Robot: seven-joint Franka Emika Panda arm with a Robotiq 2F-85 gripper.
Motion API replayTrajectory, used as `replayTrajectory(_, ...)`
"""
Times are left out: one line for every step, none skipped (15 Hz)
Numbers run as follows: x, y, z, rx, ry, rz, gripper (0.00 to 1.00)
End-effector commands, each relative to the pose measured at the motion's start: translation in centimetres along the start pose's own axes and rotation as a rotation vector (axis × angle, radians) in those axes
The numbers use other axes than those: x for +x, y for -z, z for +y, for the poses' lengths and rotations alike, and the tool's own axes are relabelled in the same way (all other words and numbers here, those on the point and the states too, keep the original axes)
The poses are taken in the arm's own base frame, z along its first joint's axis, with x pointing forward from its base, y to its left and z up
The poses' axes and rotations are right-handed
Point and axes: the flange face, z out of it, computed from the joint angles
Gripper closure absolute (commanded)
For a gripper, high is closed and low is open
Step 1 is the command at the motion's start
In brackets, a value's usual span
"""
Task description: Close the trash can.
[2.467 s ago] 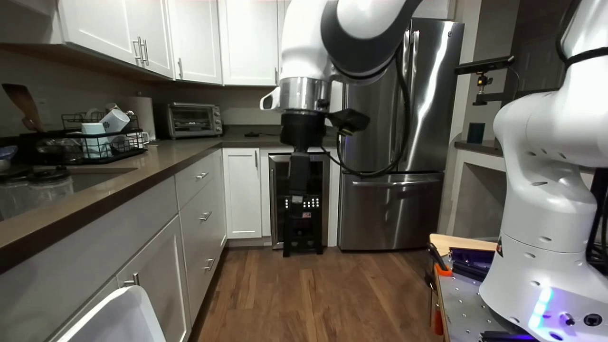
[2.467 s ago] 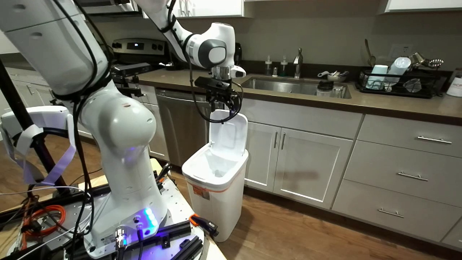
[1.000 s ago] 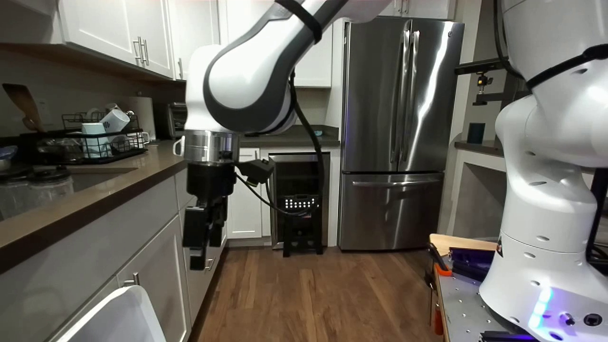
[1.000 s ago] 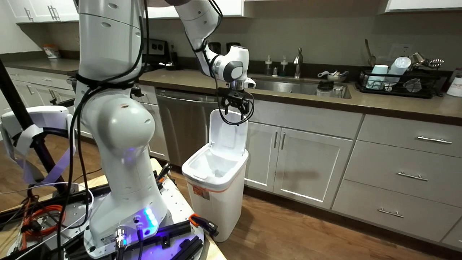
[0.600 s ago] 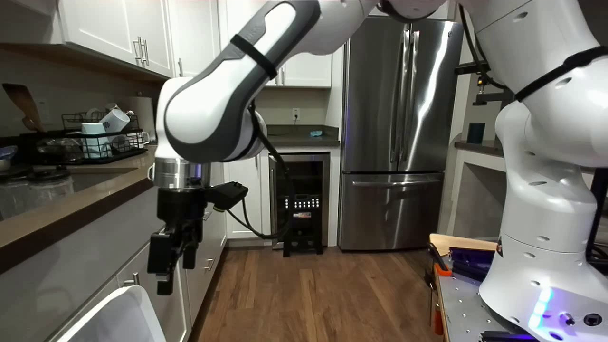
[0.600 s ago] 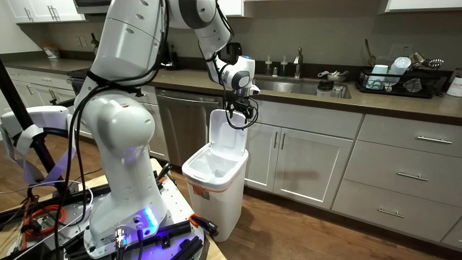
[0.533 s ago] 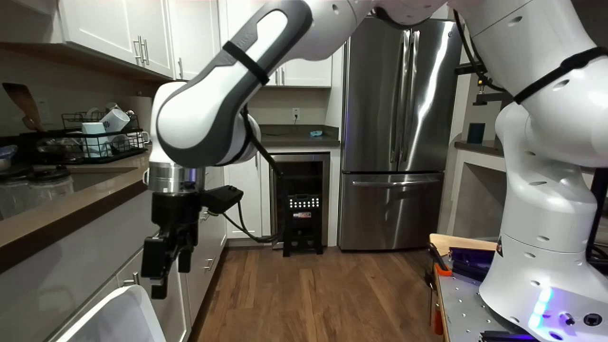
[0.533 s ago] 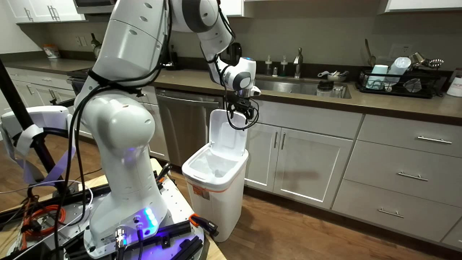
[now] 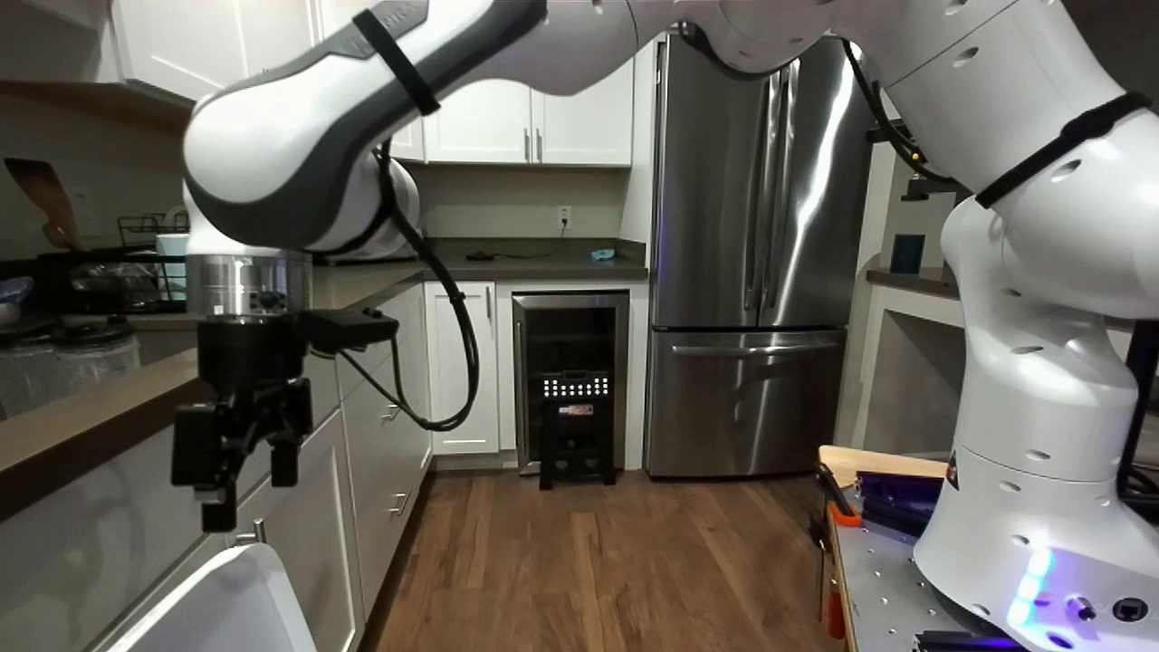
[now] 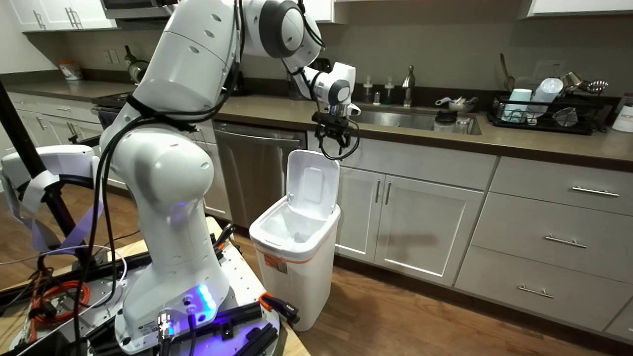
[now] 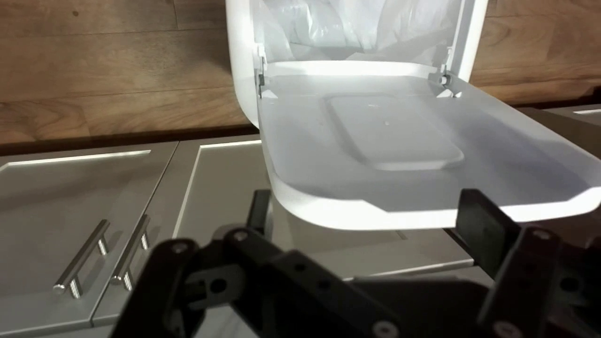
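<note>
Lid (image 11: pixel 399 126) on the white trash can (image 10: pixel 301 282) is flipped up, and the Robotiq gripper (image 11: pixel 371 220) hangs near its top edge, 2 jaws spread pretty wide.

In an exterior view, the camera faces the stainless-steel refrigerator (image 9: pixel 751 389), trash can lid (image 9: pixel 234 608) nearer at eight o'clock; in an exterior view, it looks down past the robot base (image 10: pixel 173 279) toward the sink (image 10: pixel 395 118) at two. The wrist view looks steeply down, close over the lid all share.
</note>
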Motion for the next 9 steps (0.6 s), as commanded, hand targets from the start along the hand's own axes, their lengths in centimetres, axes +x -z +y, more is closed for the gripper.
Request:
replayTrajectory(1.6, 0.9, -0.6, 0.002, 0.000, 0.020, 0.00)
replayTrajectory(1.7, 0.6, -0.5, 0.008, 0.002, 0.035, 0.00)
replayTrajectory(1.7, 0.1, -0.3, 0.018, 0.001, 0.042, 0.09)
replayTrajectory(1.6, -0.3, -0.1, 0.023, -0.003, 0.049, 0.22)
replayTrajectory(1.5, -0.8, 0.1, 0.026, -0.006, 0.064, 0.32)
replayTrajectory(1.5, -1.2, 0.4, 0.030, -0.008, 0.085, 0.40)
replayTrajectory(1.6, -1.7, 0.6, 0.034, -0.009, 0.105, 0.46)
replayTrajectory(1.6, -2.2, 0.9, 0.035, -0.012, 0.135, 0.53)
replayTrajectory(1.7, -2.7, 1.1, 0.038, -0.014, 0.155, 0.59)
